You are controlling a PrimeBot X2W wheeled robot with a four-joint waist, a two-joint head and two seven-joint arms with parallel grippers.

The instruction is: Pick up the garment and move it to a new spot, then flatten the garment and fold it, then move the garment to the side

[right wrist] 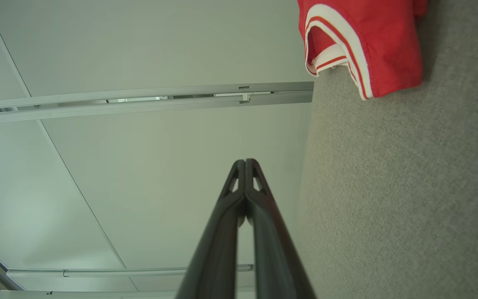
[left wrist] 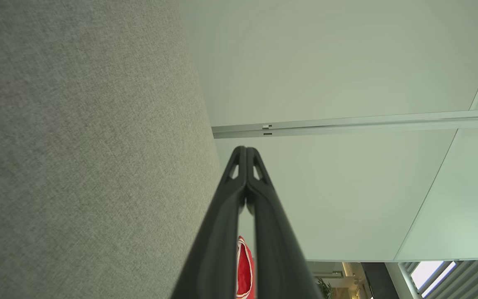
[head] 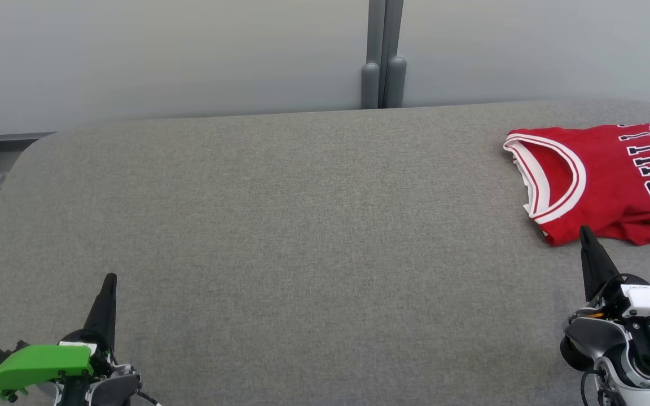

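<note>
Head view. My left gripper [head: 111,279] stands at the lower left of the frame and my right gripper [head: 584,231] at the lower right, each showing as one dark spike pointing up the frame, its two fingers pressed together on nothing. A green cover [head: 40,363] sits on my left wrist. The garment [head: 601,180], a red jersey with white-trimmed neckline and dark lettering, lies on the grey fabric table [head: 302,225] at the right edge of the frame, cut off by that edge. My right fingertips are just beside its near hem; I cannot tell whether they touch it. My left gripper is well apart from it. A grey post [head: 382,56] divides the pale wall panels at top centre.

Left wrist view. My fingers meet at the tips at frame centre; a red sliver low between them is probably the garment.

Right wrist view. My fingers are closed tip to tip, with the garment's trimmed opening at the upper right, apart from them
</note>
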